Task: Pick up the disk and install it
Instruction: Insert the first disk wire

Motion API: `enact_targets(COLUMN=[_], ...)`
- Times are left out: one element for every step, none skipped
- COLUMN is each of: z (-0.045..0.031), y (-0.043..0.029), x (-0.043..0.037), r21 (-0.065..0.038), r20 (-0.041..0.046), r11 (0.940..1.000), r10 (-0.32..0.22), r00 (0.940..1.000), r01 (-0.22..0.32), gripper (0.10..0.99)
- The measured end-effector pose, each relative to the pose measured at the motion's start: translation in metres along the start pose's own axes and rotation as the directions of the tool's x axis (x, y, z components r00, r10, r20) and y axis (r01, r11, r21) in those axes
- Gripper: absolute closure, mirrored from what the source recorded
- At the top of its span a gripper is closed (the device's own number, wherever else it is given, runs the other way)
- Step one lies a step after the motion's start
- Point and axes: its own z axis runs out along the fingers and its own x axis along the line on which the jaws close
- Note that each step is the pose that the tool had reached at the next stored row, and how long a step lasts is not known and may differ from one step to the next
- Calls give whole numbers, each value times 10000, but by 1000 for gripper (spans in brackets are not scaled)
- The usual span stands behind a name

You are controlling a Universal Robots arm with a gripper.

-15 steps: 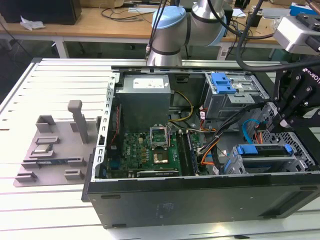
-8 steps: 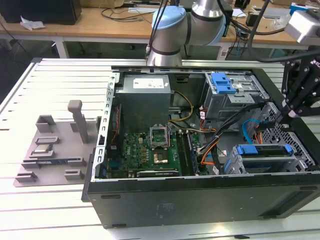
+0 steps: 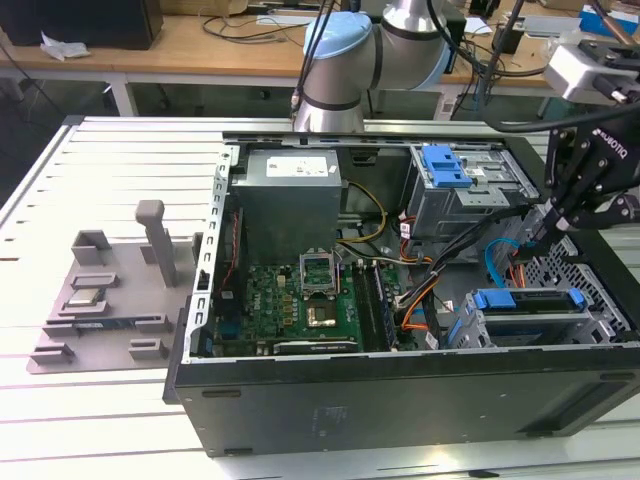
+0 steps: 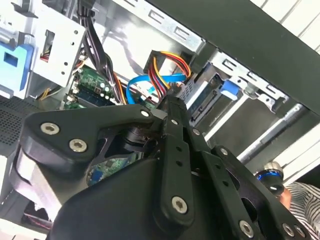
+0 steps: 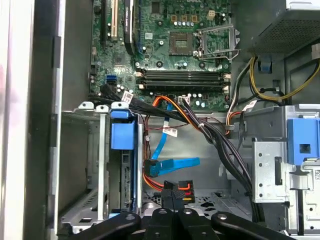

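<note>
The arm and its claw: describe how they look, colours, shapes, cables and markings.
The arm has silver-grey tubular segments with pale blue joint caps, and dark cables run along it. The claw is matte black, built of flat linkage bars pinned with silver screws, as both wrist views show. White lettering marks its body, and a light grey camera housing sits above it.

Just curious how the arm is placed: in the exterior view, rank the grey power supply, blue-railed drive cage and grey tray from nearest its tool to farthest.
1. Blue-railed drive cage, just beneath the tool, exterior view's right.
2. Grey power supply, at the case's back, middle.
3. Grey tray, outside the case, exterior view's left.
</note>
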Motion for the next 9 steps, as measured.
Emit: enact_targets(z=[0, 0, 0, 0, 1, 1, 1, 1, 1], y=[0, -1, -1, -1, -1, -1, -1, -1, -1], x=[0, 0, 0, 0, 0, 0, 0, 0, 0], r21=[0, 0, 0, 0, 1, 0, 0, -1, 0], r20=[-3, -6, -7, -8, -9, -10, -11, -12, -13], r11=[10000, 10000, 10000, 10000, 10000, 10000, 10000, 10000, 10000], r10=[0, 0, 0, 0, -1, -1, -1, 0, 0], r00=[10000, 10000, 10000, 10000, 10000, 10000, 10000, 10000, 10000], r01=[0, 0, 0, 0, 1, 1, 1, 0, 0], gripper=[980, 980, 980, 973, 918, 918, 792, 792, 725])
